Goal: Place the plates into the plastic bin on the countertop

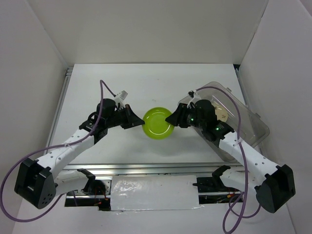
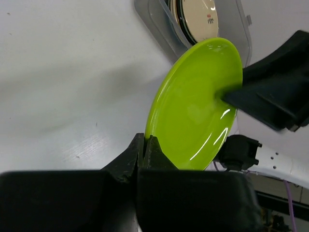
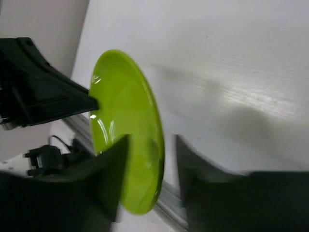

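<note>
The lime green plate [image 1: 158, 123] hangs above the middle of the countertop [image 1: 146, 87] between both arms. My left gripper [image 1: 138, 122] is shut on its left rim; in the left wrist view the plate [image 2: 198, 106] rises from my closed fingertips [image 2: 145, 147]. My right gripper [image 1: 171, 118] is open, its jaws standing either side of the plate's right rim [image 3: 130, 125] without pinching it. The clear plastic bin [image 1: 248, 119] sits at the right, holding stacked plates with a cream one [image 2: 198, 17] on top.
White panels wall the countertop on the left, back and right. A metal rail [image 1: 146, 168] runs along the front edge. The right arm lies over the bin's near part.
</note>
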